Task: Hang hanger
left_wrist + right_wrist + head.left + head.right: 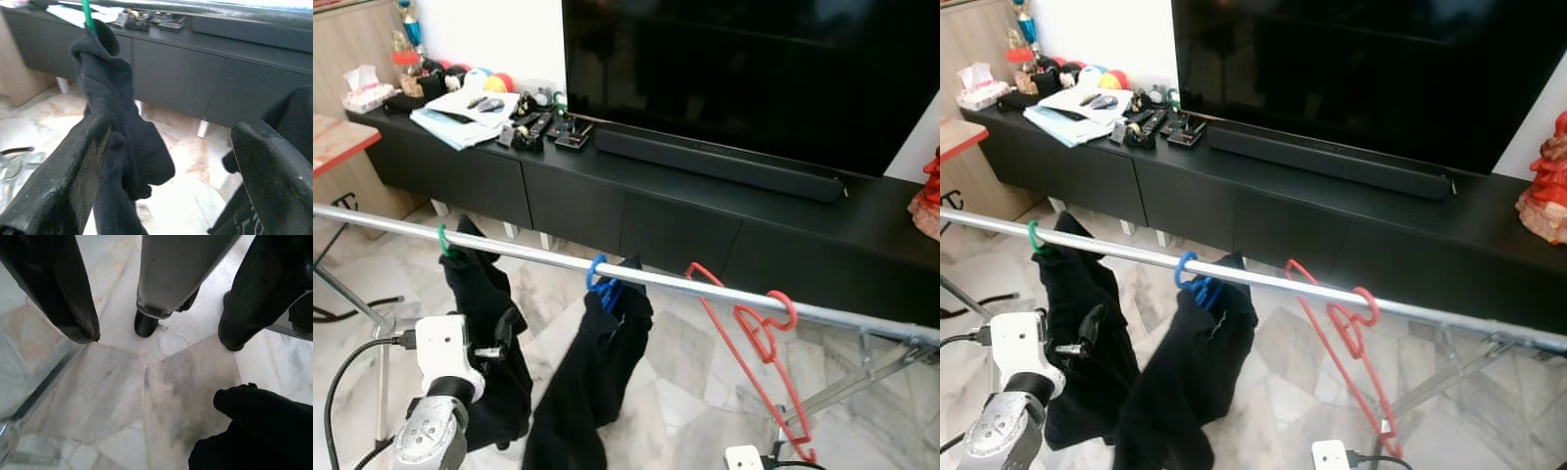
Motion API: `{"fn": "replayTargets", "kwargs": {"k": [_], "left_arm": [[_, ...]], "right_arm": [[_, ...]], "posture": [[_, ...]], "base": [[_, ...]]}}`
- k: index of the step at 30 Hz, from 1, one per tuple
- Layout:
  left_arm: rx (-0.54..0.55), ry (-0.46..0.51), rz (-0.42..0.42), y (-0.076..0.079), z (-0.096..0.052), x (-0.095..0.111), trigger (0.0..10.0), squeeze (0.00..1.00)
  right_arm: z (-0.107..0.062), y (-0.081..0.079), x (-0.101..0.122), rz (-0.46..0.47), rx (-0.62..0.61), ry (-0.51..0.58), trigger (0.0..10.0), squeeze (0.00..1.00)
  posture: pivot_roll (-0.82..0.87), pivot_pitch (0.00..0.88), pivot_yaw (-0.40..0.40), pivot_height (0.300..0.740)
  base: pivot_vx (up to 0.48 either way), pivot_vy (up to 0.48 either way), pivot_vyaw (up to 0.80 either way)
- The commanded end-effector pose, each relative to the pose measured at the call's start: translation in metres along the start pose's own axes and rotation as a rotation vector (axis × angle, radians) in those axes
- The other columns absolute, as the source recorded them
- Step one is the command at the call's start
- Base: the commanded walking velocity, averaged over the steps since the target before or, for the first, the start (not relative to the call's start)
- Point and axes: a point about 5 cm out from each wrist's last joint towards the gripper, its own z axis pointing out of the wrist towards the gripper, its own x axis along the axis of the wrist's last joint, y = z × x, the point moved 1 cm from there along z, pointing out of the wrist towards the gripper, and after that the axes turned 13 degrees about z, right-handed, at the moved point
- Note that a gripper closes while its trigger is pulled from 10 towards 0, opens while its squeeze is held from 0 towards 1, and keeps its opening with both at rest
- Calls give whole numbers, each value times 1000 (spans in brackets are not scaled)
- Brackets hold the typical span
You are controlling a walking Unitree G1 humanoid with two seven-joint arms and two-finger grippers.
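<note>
A silver rail [538,253] of a drying rack crosses the view. An empty red hanger [754,333] hangs on it by its hook at the right, tilted. A blue hanger [597,272] carries a black garment [592,372] at the middle. At the left, a green hanger [443,240] holds another black garment [122,127]. My left gripper [168,181] is raised at the lower left, open, right in front of that garment. My right gripper [156,289] hangs low, open and empty, pointing at the floor beside my leg [171,274].
Behind the rail stands a long black TV cabinet [607,196] with a TV [754,69], a soundbar [715,162], papers [465,108] and a red figure [1545,181]. The rack's metal legs [862,372] spread over the marble floor [675,362].
</note>
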Motion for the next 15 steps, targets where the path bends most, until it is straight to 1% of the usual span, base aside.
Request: {"fn": "replayTargets", "kwargs": {"k": [1, 15], "left_arm": [[-10, 5, 3, 1, -1, 1, 10000, 0], [11, -3, 19, -2, 1, 1, 10000, 0]], "right_arm": [[-1, 5, -4, -7, -15, -20, 10000, 0], [-1, 6, -5, -15, -14, -22, 10000, 0]], "posture": [[-8, 80, -15, 740], [-7, 76, -16, 740]], "base": [[0, 0, 0], [0, 0, 0]]}}
